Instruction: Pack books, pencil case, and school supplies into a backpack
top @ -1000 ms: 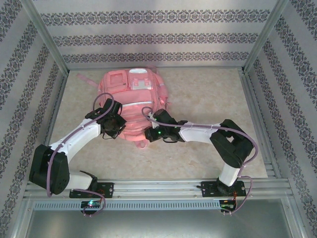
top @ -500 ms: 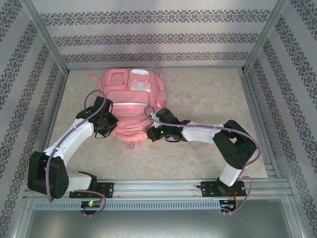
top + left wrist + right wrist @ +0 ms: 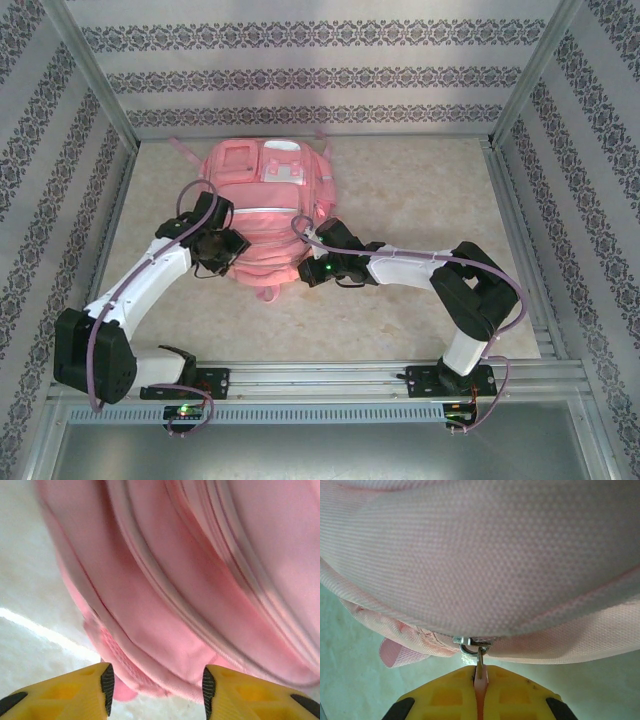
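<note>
The pink backpack (image 3: 265, 190) lies flat on the table with its front pockets up. My left gripper (image 3: 228, 245) is at its near left edge. In the left wrist view this gripper (image 3: 156, 690) stands open, its yellow fingers (image 3: 90, 690) apart just short of the backpack's pink seam (image 3: 165, 645). My right gripper (image 3: 305, 272) is at the near right edge. It is shut (image 3: 480, 677) on a pink zipper pull (image 3: 479, 672) that hangs from a metal slider (image 3: 472, 642). The books, pencil case and school supplies are hidden or out of view.
Aluminium frame posts and patterned walls enclose the beige tabletop (image 3: 430, 190). A metal rail (image 3: 320, 375) runs along the near edge by the arm bases. A pink strap (image 3: 180, 152) trails from the backpack's far left corner.
The left gripper has opened and let go of the backpack's fabric. The backpack's near end swung to the left earlier and now rests still. The right gripper keeps its hold on the zipper pull.
</note>
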`<control>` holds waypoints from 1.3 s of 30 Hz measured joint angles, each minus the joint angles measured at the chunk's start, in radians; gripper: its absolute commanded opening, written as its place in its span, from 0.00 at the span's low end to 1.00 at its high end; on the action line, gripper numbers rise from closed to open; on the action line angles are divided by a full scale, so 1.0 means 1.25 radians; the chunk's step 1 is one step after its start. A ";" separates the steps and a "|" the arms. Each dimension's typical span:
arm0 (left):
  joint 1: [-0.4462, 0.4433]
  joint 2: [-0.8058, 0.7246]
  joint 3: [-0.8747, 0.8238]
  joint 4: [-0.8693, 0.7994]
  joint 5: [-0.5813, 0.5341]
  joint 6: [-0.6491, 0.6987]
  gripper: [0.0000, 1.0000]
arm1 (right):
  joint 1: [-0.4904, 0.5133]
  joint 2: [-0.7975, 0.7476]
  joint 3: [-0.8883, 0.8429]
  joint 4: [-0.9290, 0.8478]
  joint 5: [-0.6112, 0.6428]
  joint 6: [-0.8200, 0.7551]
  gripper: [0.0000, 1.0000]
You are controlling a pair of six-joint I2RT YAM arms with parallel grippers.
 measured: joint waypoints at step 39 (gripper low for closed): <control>-0.051 0.143 0.006 0.107 0.048 -0.036 0.00 | -0.004 -0.015 -0.021 0.012 0.004 -0.022 0.00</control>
